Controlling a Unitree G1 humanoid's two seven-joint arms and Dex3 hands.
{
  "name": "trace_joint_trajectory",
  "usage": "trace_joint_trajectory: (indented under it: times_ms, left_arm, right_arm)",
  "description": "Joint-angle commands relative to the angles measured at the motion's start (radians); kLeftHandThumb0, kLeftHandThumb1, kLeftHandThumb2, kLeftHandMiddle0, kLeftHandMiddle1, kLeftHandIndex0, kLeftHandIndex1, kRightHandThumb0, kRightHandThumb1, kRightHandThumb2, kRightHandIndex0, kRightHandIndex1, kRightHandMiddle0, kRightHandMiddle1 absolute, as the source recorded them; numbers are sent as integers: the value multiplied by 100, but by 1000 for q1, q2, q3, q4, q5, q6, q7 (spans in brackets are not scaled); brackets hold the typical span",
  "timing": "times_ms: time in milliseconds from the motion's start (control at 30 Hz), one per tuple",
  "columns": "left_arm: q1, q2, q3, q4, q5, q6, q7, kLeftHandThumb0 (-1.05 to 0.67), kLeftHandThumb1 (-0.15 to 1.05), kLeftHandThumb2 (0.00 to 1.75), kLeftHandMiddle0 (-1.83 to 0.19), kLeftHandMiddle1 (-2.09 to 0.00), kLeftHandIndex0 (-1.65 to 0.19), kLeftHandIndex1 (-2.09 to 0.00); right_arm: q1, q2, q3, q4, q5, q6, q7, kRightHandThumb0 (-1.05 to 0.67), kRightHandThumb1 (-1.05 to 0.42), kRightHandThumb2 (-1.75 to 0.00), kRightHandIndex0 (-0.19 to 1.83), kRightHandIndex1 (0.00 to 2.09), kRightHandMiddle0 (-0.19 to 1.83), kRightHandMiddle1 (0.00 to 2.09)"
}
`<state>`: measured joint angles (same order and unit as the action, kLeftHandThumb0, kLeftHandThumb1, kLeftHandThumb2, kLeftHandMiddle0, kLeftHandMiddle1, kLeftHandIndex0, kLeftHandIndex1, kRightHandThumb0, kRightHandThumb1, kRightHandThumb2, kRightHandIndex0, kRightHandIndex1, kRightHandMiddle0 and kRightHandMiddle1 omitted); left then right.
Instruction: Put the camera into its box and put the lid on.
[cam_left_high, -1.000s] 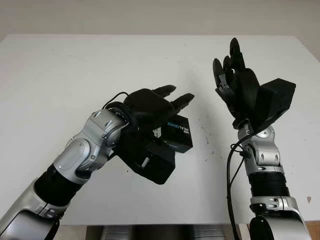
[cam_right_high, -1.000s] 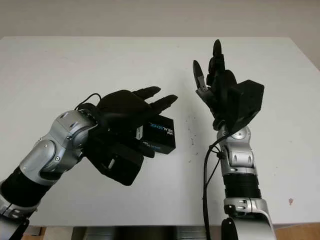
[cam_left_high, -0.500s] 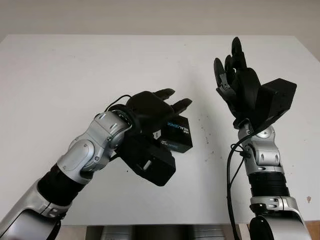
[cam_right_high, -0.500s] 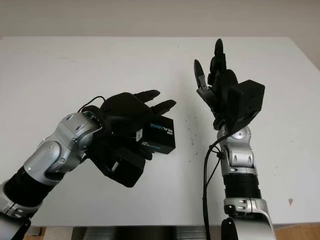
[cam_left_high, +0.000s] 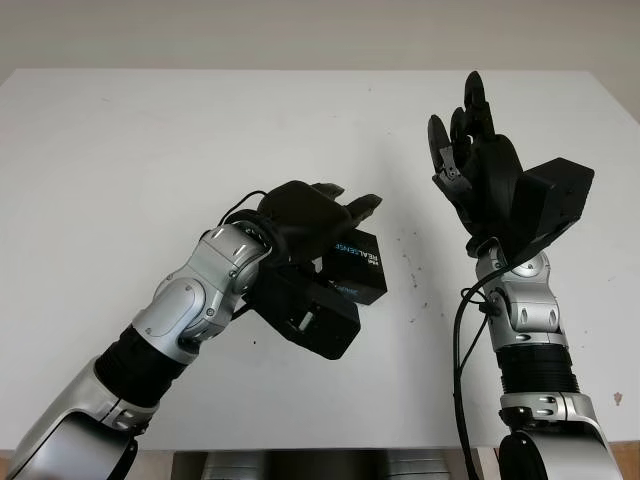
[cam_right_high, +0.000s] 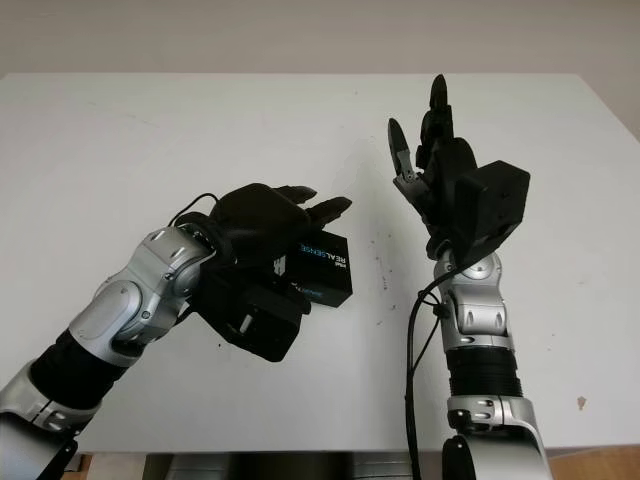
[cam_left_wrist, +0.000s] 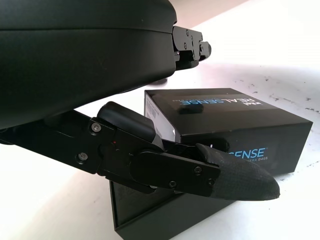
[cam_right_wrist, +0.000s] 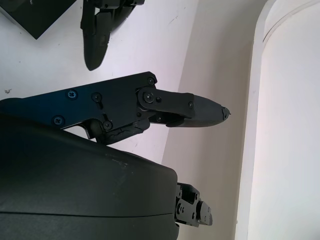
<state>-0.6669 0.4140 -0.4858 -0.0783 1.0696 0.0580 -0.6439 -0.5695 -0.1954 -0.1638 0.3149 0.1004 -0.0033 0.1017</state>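
box: (cam_left_high: 357, 265) on the tabletop (cam_left_high: 150, 150), centre, slightly near side
lid: (cam_left_wrist: 225, 112) on top of box, askew, not closed
left robot hand: (cam_left_high: 312, 215) over the box's left part, fingers reaching across lid; one finger (cam_left_wrist: 220, 175) alongside the box's side, contact cannot tell
left wrist camera block: in front of box, nearer the tabletop's front edge
right robot hand: (cam_left_high: 470, 150) right of box, well apart, raised above tabletop, open, holds nothing
wall: behind tabletop's far edge

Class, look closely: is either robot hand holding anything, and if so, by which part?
Neither clearly holds anything. The left robot hand is over the black box, contact untellable; the right robot hand is raised, open.
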Motion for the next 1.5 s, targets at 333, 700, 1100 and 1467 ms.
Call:
trace_joint_trajectory:
  times_ms: [333, 700, 1100, 1467]
  left_arm:
    - [-30, -14, 17, 22, -68, -2, -20, -57, 103, 5, -24, -166, -14, -121]
    - [-5, -15, 28, 34, -110, -22, 92, -25, 105, 13, -83, -209, -8, -172]
    - [18, -52, 67, 23, -129, 52, 218, -19, 105, 17, -86, -209, 2, -201]
    - [36, 12, 125, -48, -136, 102, 185, -19, 105, 14, -73, -209, -13, -156]
  right_arm:
    - [3, 4, -1, -7, 7, -11, 2, -54, -105, -47, -19, 0, -19, 1]
    - [2, 3, -1, -9, 12, -7, 6, -54, -105, -46, -19, 0, -19, 0]
    - [10, 7, 6, -20, 3, 5, -10, -53, -105, -45, -19, 0, -18, 2]
    - [15, 5, 18, -33, 6, 30, -3, -53, -105, -46, -19, 0, -19, 1]
